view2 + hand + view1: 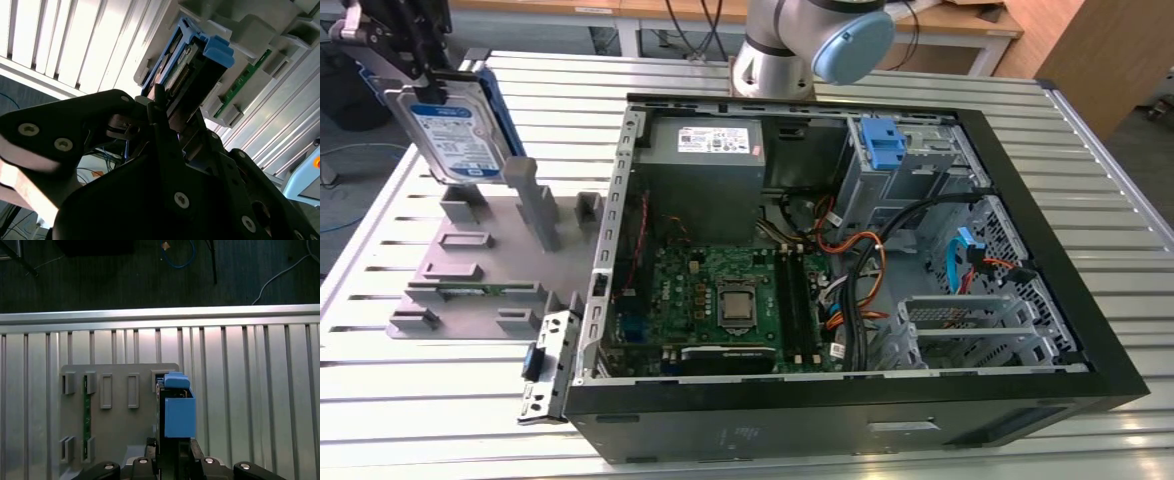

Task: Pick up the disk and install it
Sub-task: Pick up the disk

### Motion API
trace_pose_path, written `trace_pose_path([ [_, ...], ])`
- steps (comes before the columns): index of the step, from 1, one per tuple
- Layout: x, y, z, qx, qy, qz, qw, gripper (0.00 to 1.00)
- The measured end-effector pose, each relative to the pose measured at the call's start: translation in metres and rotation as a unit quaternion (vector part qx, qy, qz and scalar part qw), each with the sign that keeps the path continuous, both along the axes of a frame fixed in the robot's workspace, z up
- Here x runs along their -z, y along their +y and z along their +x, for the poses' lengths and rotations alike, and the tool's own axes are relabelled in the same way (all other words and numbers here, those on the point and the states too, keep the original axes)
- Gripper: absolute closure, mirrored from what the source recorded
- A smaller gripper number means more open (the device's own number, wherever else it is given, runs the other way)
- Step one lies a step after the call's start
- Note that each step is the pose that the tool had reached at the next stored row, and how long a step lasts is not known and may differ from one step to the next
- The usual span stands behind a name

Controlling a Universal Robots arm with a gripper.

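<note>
disk (454, 140) upright, clamped in jaws (above fixture (467, 270))

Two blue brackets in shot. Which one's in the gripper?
The one framing the disk, upright by the grey holder at the exterior view's left, clamped in the gripper. The other bracket sits in the computer case.

Disk (454, 135) over rack (467, 250), rack beside computer case (787, 430)

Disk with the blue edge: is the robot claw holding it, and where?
Yes. The gripper is clamped on the disk at its upper end in the exterior view.
</note>
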State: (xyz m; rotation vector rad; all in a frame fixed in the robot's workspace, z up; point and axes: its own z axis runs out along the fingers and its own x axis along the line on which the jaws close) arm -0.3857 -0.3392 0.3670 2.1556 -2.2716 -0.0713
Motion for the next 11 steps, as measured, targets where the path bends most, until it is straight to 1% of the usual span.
trace_pose_path([
  [5, -0.0100, 0.0000, 0.0000, 0.000, -0.0002, 0.0001, 1.0000, 0.65],
  [11, -0.0242, 0.0000, -0.0001, 0.000, -0.0002, 0.0001, 1.0000, 0.65],
])
